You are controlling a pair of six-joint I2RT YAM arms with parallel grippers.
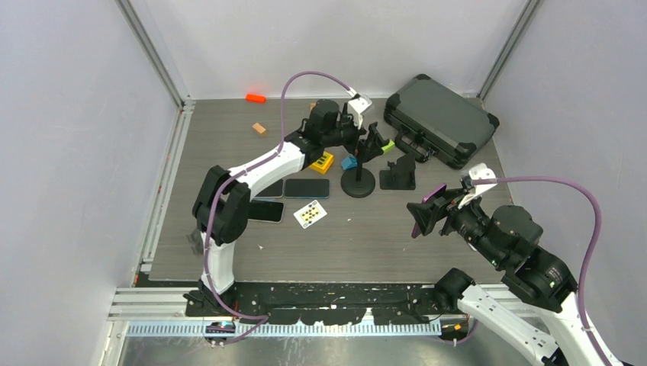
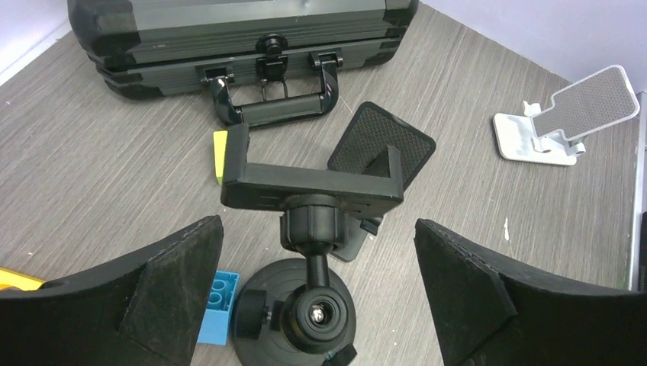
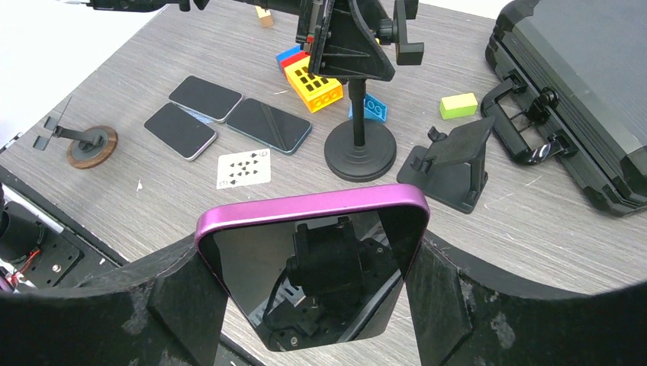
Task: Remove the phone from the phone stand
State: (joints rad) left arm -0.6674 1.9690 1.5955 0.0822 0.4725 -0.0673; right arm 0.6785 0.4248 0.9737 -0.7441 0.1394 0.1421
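Observation:
The purple-edged phone [image 3: 313, 252] with a dark glossy screen is clamped between my right gripper's [image 3: 314, 263] pads, held in the air off the table at the right front [image 1: 424, 210]. The black clamp phone stand [image 1: 358, 181] stands mid-table on a round base, and its clamp [image 2: 313, 183] is empty. My left gripper [image 2: 318, 232] is open, with its fingers [image 2: 175, 282] wide on either side of the stand's stem and apart from it. In the top view the left gripper [image 1: 365, 139] is at the stand's head, coming from the left.
A black hard case [image 1: 439, 118] lies at the back right. A second black stand [image 1: 398, 174] is next to the clamp stand, and a white stand [image 2: 564, 114] is further off. Dark phones [image 1: 307, 187], a playing card [image 1: 310, 213] and yellow [image 1: 323, 161] and blue [image 1: 349, 162] bricks lie left of it.

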